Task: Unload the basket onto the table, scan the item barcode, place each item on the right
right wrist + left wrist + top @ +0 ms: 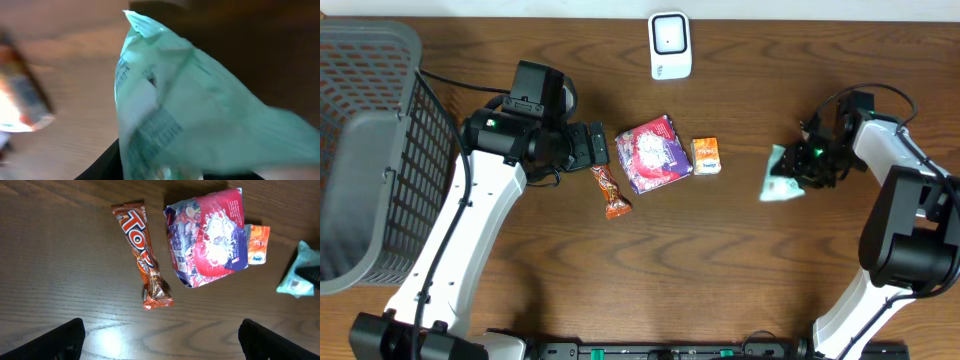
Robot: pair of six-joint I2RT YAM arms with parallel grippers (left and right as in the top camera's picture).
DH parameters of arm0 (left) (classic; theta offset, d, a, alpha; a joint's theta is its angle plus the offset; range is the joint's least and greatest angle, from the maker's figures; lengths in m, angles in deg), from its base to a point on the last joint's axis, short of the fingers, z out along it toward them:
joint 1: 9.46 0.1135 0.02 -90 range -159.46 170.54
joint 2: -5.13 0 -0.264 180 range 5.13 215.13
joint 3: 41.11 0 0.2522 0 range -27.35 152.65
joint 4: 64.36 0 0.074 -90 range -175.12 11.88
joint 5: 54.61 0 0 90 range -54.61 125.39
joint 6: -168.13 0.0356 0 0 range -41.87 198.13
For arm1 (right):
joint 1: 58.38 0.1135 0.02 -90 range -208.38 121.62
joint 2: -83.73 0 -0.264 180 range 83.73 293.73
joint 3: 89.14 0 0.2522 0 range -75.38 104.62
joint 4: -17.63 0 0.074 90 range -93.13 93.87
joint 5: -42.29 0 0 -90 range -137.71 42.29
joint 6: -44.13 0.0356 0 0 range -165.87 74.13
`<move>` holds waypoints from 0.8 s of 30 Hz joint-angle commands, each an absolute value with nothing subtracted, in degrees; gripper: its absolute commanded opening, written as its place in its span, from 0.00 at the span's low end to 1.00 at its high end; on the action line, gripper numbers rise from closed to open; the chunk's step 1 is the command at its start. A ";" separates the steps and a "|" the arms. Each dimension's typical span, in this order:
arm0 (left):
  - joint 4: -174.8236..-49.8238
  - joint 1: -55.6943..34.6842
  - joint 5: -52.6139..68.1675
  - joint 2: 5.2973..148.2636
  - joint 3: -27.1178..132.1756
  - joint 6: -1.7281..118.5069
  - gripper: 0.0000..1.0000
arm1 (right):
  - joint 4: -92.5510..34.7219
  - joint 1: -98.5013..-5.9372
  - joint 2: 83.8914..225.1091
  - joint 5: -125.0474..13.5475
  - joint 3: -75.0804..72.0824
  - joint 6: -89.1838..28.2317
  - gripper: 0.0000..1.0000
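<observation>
Grey basket [380,150] stands at the table's left edge. Left gripper [592,145] hovers just beside the chocolate bar [611,192], jaws spread wide and holding nothing. Purple snack bag [655,152] lies next, with the white scanner [670,45] well behind it and a small orange packet [706,156] just beside it. Mint-green packet [780,176] sits right of centre. Right gripper [812,160] appears narrowed onto it, though the wrist view is blurred.

The left arm [480,210] and right arm [898,200] share glossy white shells, black joint housings, looping thin black cables and small green lights; blunt black fingers [62,340].
</observation>
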State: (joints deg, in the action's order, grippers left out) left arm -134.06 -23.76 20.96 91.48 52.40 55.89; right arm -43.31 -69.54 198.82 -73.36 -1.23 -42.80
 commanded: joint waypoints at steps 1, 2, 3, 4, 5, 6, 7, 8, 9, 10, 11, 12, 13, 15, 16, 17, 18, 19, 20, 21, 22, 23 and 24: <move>-134.24 -23.50 21.59 90.85 52.59 56.46 0.98 | -39.77 -66.92 198.07 -86.62 -1.55 -38.87 0.42; -134.24 -23.50 21.59 90.85 52.59 56.46 0.98 | -38.43 -66.02 198.07 -86.84 -1.55 -37.05 0.43; -134.24 -23.50 21.59 90.85 52.59 56.46 0.98 | -37.25 -65.04 198.07 -86.78 -1.55 -35.77 0.43; -134.24 -23.50 21.59 90.85 52.62 56.46 0.98 | -36.12 -64.08 198.07 -86.58 -1.55 -35.09 0.45; -134.24 -23.50 21.59 90.85 52.59 56.46 0.98 | -35.18 -63.07 198.07 -86.43 -1.55 -35.09 0.47; -134.24 -23.50 21.59 90.85 52.59 56.48 0.98 | -34.21 -61.80 198.07 -85.42 -1.55 -34.48 0.48; -134.24 -23.50 21.59 90.85 52.59 56.46 0.98 | -33.84 -61.10 198.07 -84.66 -1.58 -33.93 0.49; -134.24 -23.50 21.59 90.85 52.59 56.46 0.98 | -33.45 -60.08 198.07 -83.72 -1.55 -33.40 0.49; -134.24 -23.50 21.59 90.85 52.59 56.46 0.98 | -33.10 -59.14 198.07 -83.63 -1.55 -33.45 0.49; -134.24 -23.50 21.59 90.85 52.59 56.48 0.98 | -32.90 -58.52 198.07 -83.65 -1.58 -33.47 0.50; -134.24 -23.50 21.59 90.85 52.59 56.46 0.98 | -32.79 -57.69 198.07 -83.65 -1.58 -33.47 0.50; -134.24 -23.50 21.59 90.85 52.59 56.46 0.98 | -32.79 -56.73 198.07 -83.65 -1.55 -33.49 0.50; -134.24 -23.50 21.59 90.85 52.59 56.46 0.98 | -32.88 -56.08 198.07 -83.63 -1.55 -33.49 0.49; -134.24 -23.50 21.59 90.85 52.59 56.46 0.98 | -33.01 -54.92 198.05 -83.61 -1.55 -33.49 0.46; -134.24 -23.50 21.59 90.85 52.59 56.46 0.98 | -33.01 -54.72 198.05 -83.63 -1.44 -33.47 0.45; -134.24 -23.50 21.59 90.85 52.59 56.46 0.98 | -33.30 -54.72 198.05 -83.61 -1.12 -33.47 0.46; -134.24 -23.50 21.59 90.85 52.59 56.46 0.98 | -34.35 -55.16 198.05 -83.61 -0.20 -33.49 0.46; -134.24 -23.50 21.59 90.85 52.59 56.46 0.98 | -35.48 -55.73 198.05 -83.61 0.72 -33.49 0.47; -134.24 -23.50 21.59 90.85 52.59 56.46 0.98 | -37.78 -56.82 198.05 -83.58 2.47 -33.73 0.47; -134.24 -23.50 21.59 90.85 52.59 56.48 0.98 | -39.68 -57.74 198.05 -83.58 3.95 -33.97 0.47; -134.24 -23.50 21.59 90.85 52.59 56.46 0.98 | -41.52 -58.68 198.05 -83.56 5.44 -34.28 0.47; -134.24 -23.50 21.59 90.85 52.59 56.46 0.98 | -43.35 -59.66 198.05 -83.58 6.91 -34.69 0.47; -134.24 -23.50 21.59 90.85 52.59 56.46 0.98 | -46.15 -61.30 198.05 -83.39 9.11 -35.28 0.47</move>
State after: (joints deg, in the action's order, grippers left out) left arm -134.06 -23.76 20.98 91.48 52.40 55.89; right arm -42.50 -57.50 198.84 -82.89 3.32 -34.19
